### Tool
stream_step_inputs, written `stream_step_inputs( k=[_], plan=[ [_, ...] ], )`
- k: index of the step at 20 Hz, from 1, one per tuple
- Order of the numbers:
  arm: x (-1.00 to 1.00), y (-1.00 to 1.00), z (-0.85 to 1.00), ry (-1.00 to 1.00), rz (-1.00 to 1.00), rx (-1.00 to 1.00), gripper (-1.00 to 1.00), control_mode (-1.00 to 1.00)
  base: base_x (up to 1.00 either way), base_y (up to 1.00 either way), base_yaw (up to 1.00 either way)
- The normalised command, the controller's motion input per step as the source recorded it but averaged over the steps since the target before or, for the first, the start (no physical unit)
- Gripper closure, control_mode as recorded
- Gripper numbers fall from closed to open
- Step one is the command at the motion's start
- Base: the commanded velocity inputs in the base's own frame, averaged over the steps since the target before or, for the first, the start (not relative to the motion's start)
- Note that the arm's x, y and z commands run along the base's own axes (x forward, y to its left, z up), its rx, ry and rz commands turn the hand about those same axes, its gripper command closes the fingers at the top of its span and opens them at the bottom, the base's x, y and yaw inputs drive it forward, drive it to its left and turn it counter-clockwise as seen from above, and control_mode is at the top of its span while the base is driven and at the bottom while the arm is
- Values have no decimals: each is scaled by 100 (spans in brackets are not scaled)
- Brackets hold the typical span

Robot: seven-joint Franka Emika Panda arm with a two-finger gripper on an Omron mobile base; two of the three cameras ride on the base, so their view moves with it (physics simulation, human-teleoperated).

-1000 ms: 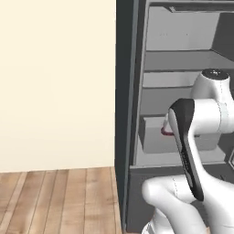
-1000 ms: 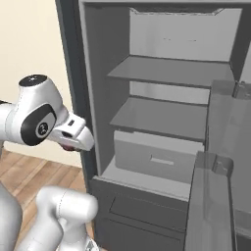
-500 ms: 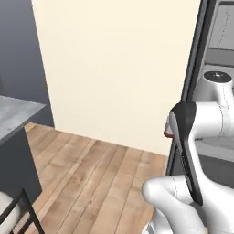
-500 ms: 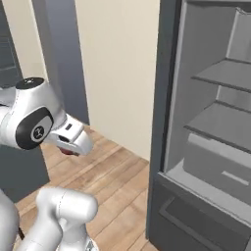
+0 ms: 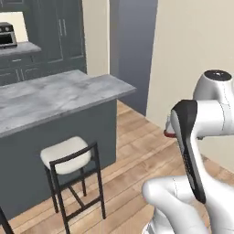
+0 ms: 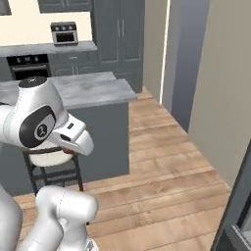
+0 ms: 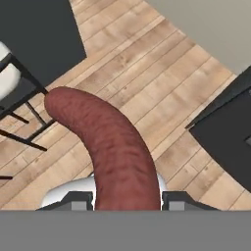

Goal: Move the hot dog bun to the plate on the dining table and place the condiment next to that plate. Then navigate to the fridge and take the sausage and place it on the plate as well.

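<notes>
The gripper [image 7: 126, 200] is closed on the sausage [image 7: 105, 147], which rises between the two finger tips in the hand view and curves away over the wood floor [image 7: 162, 78]; a red sliver of it also shows beside the forearm in the left base view [image 5: 169, 134]. The step in hand is judged to be the carry from the fridge to the dining table [image 5: 55, 98], whose grey marble top lies to the left and ahead in the left base view and behind the arm's shoulder in the right base view [image 6: 93, 90]. To do it well, the grip should be kept firm and the hand level while the base drives, since the sausage is round and could roll or slip between the pads. The plate cannot be seen on the stretch of table top in view, so the base is judged to need to bring it into sight before the arm reaches out. A stool [image 5: 68, 160] with a pale seat and dark frame stands against the near side of the table and lies in the path; the base should stop short of it or approach beside it. A dark panel [image 6: 240, 201], probably the fridge, stands at the near right edge of the right base view. Dark cupboards [image 6: 120, 34] and a small oven [image 6: 64, 33] line the far wall, well apart from the arm.
</notes>
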Motion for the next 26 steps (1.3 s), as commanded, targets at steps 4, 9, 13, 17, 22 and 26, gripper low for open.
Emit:
stream_step_inputs(
  k=[4,9,13,17,22,26],
  plan=[
    [0,0,0,0,0,0,100,100,-25,87,73],
    [0,0,0,0,0,0,100,100,-37,100,56],
    [0,0,0,0,0,0,100,100,-2,100,49],
    [0,0,0,0,0,0,100,100,22,100,29],
    [0,0,0,0,0,0,100,100,96,60,1],
    [0,0,0,0,0,0,100,100,100,22,0]
  ],
)
